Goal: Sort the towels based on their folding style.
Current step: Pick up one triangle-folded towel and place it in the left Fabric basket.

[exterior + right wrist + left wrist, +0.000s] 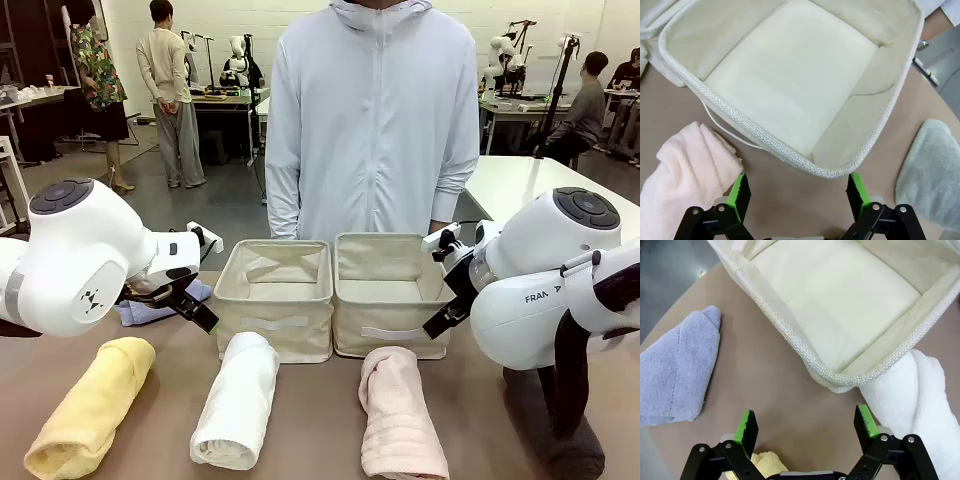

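Three rolled towels lie along the near table edge: yellow (90, 412), white (238, 400) and pink (400, 425). A dark grey towel (530, 412) lies at the right, partly hidden behind my right arm. My left gripper (200, 316) hovers open over bare table between the light blue folded towel (680, 367), the yellow roll (767, 463) and the white roll (920, 400). My right gripper (797, 185) is open too, at the near corner of the right basket, with the pink roll (690, 175) on one side and a grey-green folded towel (935, 175) on the other. Neither gripper holds anything.
Two beige fabric baskets stand side by side mid-table, left (275, 322) and right (390, 318), both with nothing inside (790, 335) (755, 132). A person in a pale zip jacket (370, 130) stands right behind them at the far edge.
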{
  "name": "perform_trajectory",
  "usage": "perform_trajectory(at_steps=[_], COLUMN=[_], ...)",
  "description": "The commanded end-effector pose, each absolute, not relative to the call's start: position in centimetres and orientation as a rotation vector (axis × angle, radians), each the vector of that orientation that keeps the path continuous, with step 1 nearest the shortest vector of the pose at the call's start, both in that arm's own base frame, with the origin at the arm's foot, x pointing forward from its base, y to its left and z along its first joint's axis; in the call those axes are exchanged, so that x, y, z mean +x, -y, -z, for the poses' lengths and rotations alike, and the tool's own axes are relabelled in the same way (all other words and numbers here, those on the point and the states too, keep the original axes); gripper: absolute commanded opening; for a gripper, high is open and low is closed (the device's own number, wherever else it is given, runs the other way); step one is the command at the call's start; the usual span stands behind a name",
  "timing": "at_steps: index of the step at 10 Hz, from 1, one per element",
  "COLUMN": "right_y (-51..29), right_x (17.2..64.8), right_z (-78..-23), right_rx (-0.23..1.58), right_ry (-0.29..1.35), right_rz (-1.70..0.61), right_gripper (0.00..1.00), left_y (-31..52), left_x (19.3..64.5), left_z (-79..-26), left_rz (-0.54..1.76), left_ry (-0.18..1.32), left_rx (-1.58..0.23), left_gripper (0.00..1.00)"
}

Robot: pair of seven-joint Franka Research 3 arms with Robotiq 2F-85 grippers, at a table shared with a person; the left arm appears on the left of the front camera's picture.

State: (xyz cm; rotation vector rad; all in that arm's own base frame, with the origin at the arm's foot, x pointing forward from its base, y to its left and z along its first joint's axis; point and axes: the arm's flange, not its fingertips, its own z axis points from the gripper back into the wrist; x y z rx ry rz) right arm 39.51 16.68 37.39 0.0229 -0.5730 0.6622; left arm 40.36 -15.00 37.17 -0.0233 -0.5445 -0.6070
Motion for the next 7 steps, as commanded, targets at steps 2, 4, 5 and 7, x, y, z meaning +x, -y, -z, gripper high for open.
perform_trajectory(at_steps=[2, 4, 5, 7], right_y=[-16.68, -16.68, -16.68, -16.68], right_x=[39.51, 39.51, 39.51, 39.51], right_z=[-37.39, -37.39, -37.39, -37.39], right_rx=[0.023, 0.023, 0.023, 0.023], right_ry=[0.573, 0.573, 0.573, 0.573], right_rz=[-0.662, -0.662, -0.662, -0.662], right_gripper=[1.00, 1.00, 1.00, 1.00], left_y=[15.01, 15.01, 15.01, 15.01], left_x=[40.35, 40.35, 40.35, 40.35], left_z=[-37.17, -37.17, -37.17, -37.17], left_rz=[0.607, 0.607, 0.607, 0.607], left_ry=[0.545, 0.545, 0.545, 0.545], left_rx=[-0.023, -0.023, -0.023, -0.023], left_gripper=[1.00, 1.00, 1.00, 1.00])
